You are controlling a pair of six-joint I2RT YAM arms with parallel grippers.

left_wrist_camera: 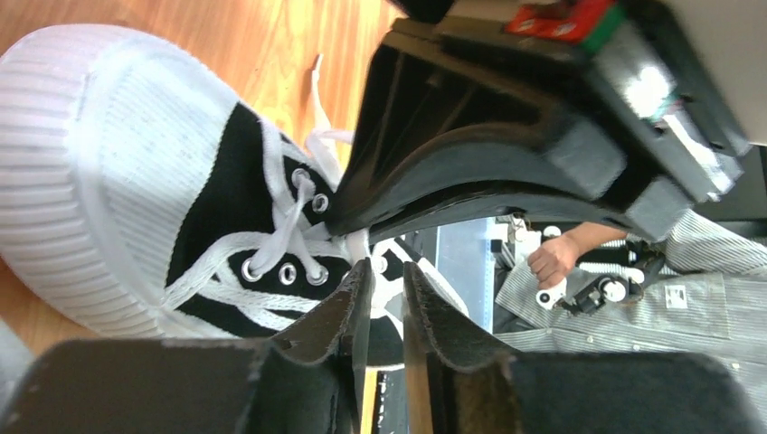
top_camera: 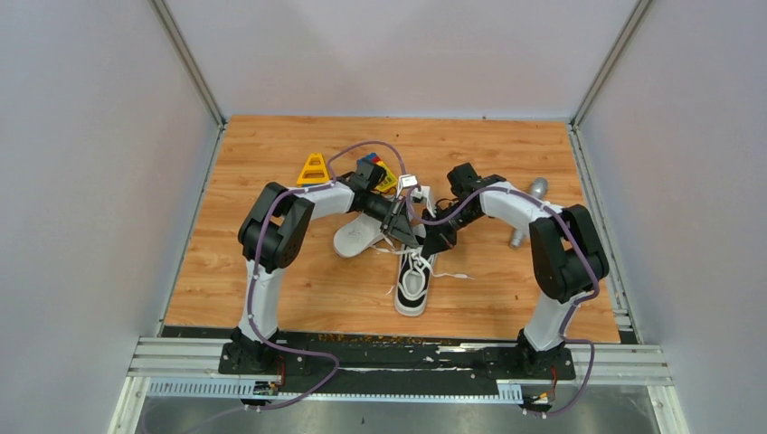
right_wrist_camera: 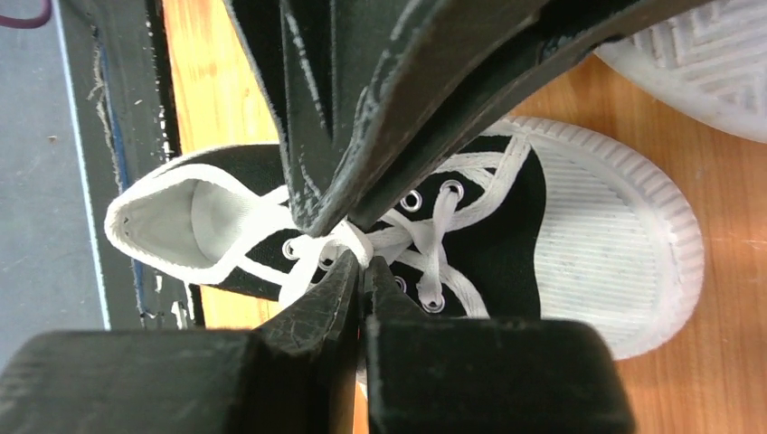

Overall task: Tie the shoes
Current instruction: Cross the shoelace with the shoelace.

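The lacing step seems in hand: the right pincer (right_wrist_camera: 364,271) is pinched shut on the white lace (right_wrist_camera: 351,240) of the black canvas sneaker with white toe cap (top_camera: 412,287) directly beneath it, while the left pincer (left_wrist_camera: 387,289), tip to tip opposite, gapes slightly and looks empty, so the next move probably calls for drawing that lace taut.

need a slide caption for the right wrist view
Shut right gripper at the white laces of a black sneaker, left gripper angled in opposite.

Overhead; 2 wrist close-ups, same shoe (left_wrist_camera: 136,181)
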